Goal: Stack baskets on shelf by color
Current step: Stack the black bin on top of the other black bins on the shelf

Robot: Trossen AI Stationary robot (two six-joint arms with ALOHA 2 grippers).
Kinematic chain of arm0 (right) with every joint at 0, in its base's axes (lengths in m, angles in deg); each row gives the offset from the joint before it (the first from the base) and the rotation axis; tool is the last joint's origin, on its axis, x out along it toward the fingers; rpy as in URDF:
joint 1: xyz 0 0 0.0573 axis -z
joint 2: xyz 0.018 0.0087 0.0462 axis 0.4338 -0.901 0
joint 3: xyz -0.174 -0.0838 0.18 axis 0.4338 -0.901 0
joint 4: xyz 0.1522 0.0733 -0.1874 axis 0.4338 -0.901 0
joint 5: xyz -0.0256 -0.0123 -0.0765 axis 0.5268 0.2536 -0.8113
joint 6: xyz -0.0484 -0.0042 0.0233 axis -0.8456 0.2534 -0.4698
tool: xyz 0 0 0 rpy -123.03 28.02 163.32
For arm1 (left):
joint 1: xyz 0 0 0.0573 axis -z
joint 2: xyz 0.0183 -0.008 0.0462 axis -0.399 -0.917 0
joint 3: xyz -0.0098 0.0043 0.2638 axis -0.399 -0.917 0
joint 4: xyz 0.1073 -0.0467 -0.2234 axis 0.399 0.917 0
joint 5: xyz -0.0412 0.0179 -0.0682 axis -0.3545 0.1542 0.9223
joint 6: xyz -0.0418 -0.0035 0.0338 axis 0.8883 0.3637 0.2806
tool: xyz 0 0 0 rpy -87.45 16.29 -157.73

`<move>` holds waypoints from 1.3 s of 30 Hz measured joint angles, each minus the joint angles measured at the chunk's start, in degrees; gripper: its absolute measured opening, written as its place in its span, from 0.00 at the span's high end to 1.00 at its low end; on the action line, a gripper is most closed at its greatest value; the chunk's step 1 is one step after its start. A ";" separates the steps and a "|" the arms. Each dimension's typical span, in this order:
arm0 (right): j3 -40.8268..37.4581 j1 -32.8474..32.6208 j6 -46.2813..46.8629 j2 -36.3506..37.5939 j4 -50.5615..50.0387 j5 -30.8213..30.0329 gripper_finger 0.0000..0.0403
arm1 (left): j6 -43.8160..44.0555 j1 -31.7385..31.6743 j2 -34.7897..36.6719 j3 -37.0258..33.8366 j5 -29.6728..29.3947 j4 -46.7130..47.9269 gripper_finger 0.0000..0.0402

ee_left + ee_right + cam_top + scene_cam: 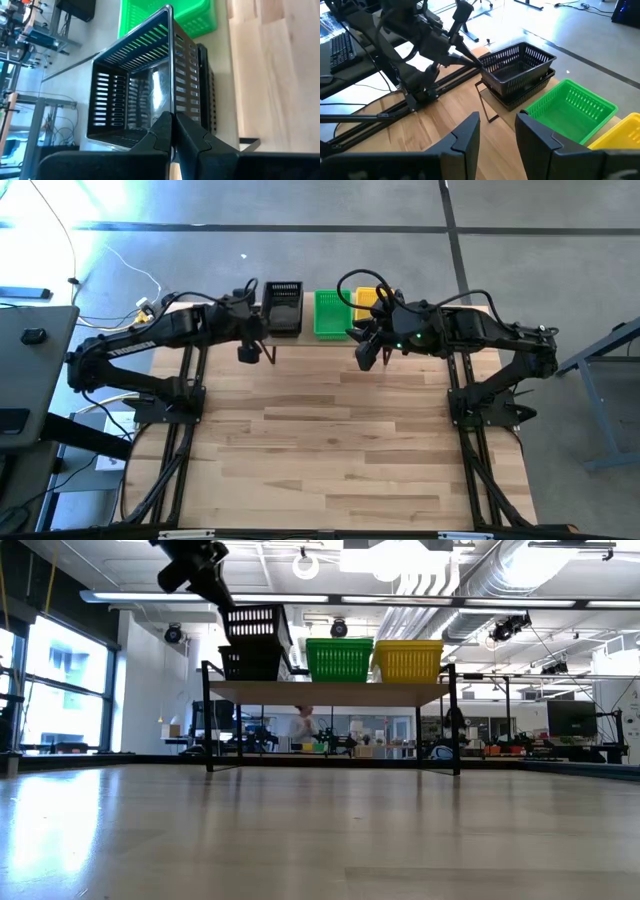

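Note:
The shelf point(330, 692) stands at the table's far edge. It carries a green basket point(340, 658) in the middle, a yellow basket point(408, 660) to its right and a black basket point(250, 663) to its left. A second black basket point(256, 625) sits slightly tilted on top of the lower black one. My left gripper point(224, 592) is shut on the upper black basket point(517, 61). My right gripper point(497, 131) hangs open above the table, in front of the green basket point(330, 313), and holds nothing. My left gripper pinches the rim of the upper black basket's table-side wall point(173, 107), one finger inside the basket and one outside. The fingers point(161, 131) come from the table's left, slanting down. The basket sits tilted over the lower black basket point(522, 90); I cannot tell whether it is clear.
Bare butcher-block tabletop point(340, 440) stretches from the shelf to the near edge. The arms' black frames point(170, 395) stand at the table's left and right sides. A desk with a keyboard point(342, 45) lies beyond the table's left edge.

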 joint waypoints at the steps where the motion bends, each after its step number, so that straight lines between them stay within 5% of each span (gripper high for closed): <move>1: 0.00 0.00 -0.01 0.00 0.00 0.00 0.73 | -0.43 -0.54 -0.20 0.00 0.09 -0.07 1.00; 13: 0.00 0.00 -0.05 -0.02 -0.02 0.02 0.73 | -2.15 -2.18 -3.32 0.00 0.57 -0.58 0.98; 35: 0.00 0.00 0.08 -0.02 -0.02 -0.43 0.73 | 2.13 -0.86 -3.66 2.60 -1.46 1.67 0.71; 39: 0.00 0.00 -0.03 -0.03 -0.02 -0.47 0.73 | 5.87 0.83 -3.65 5.55 2.39 2.72 0.71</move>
